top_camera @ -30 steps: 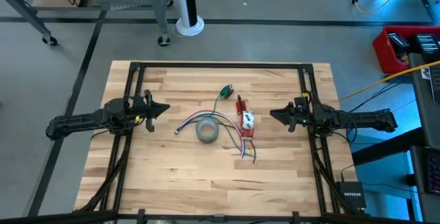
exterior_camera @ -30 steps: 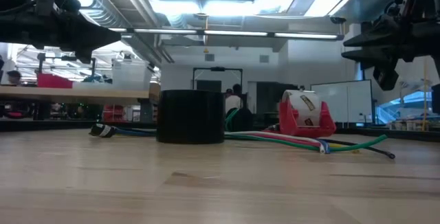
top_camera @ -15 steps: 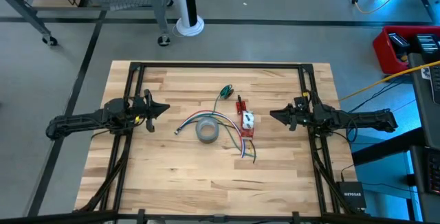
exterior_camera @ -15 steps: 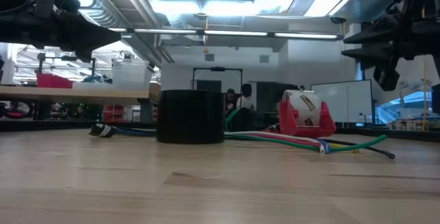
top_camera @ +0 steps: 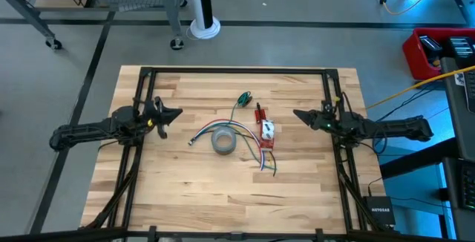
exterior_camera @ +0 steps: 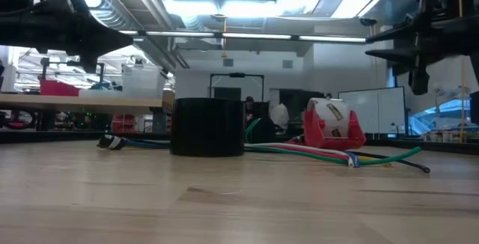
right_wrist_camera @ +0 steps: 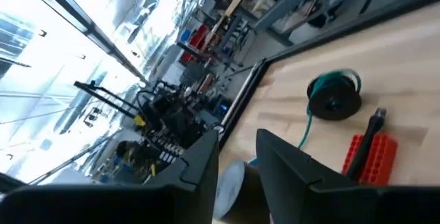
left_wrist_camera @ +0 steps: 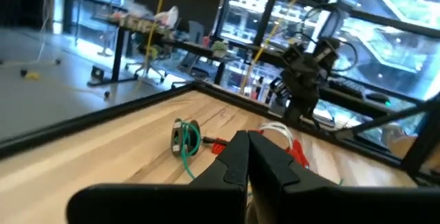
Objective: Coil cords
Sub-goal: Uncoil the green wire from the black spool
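centrally on the pale wooden butcher-block table (top_camera: 185, 197), a small wound ring of thin green-and-dark cord (top_camera: 244, 98) lies at the far side of the clutter, a loose green tail trailing from it toward the grey tape roll (top_camera: 223, 141). beside the roll sits a red plastic block with a white label (top_camera: 266, 133), and a bundle of loose multicoloured wires (top_camera: 261, 157) fans out around both. the left gripper (top_camera: 175, 113) hangs above the table's left part, its dark fingers (left_wrist_camera: 242, 157) pressed together and holding nothing. the right gripper (top_camera: 298, 114) hangs above the right part, well apart from the cord, fingers (right_wrist_camera: 289, 161) parted with an empty gap between them.
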